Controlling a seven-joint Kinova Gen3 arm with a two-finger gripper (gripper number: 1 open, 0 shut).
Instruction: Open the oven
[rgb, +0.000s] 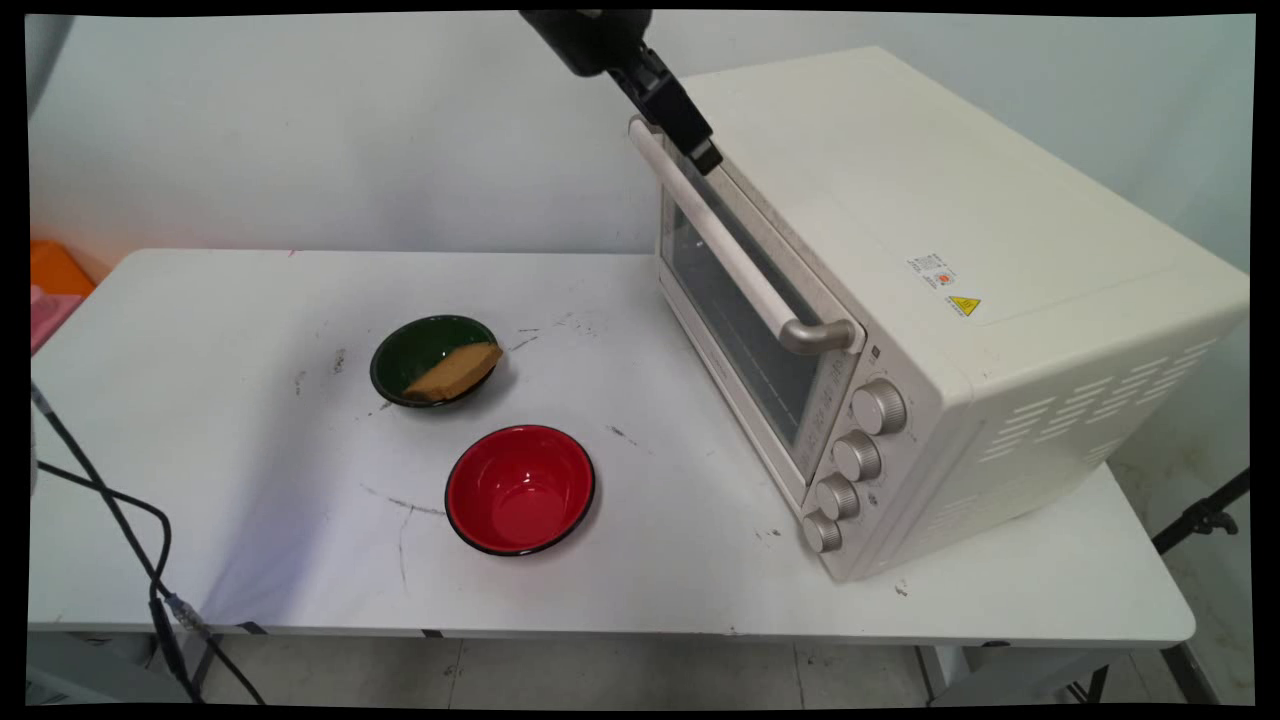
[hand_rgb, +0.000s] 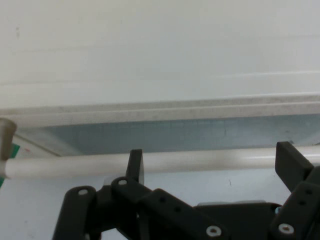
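Gripper (rgb: 703, 152) sits at the top of the oven (rgb: 950, 300), at the far end of the door handle (rgb: 735, 255). In the hand view the two fingers (hand_rgb: 135, 165) stand spread apart, one at each side of the frame, with the white handle bar (hand_rgb: 200, 160) running across between their tips. The jaws are released and clasp nothing; whether a finger touches the bar cannot be told.

Oven stands at 3 o'clock on the table (rgb: 250, 560), door shut, four knobs (rgb: 850, 470) in a column at its near corner.

Green bowl (rgb: 433, 360) lies near table centre, toward 9 o'clock from the oven, with a brown slice of bread (rgb: 455, 372) resting across its rim. Red bowl (rgb: 520, 488) sits just beside it at 5 o'clock, empty, apart from the green one.

Risks, as judgement:
- Contact is near the handle's end rather than its middle; a pull there could twist the door or let the bar slip from the fingers.
- The oven rests free on the table; a hard tug could drag or tip it.
- A door swinging down would come toward the bowls, and the red one is nearer.
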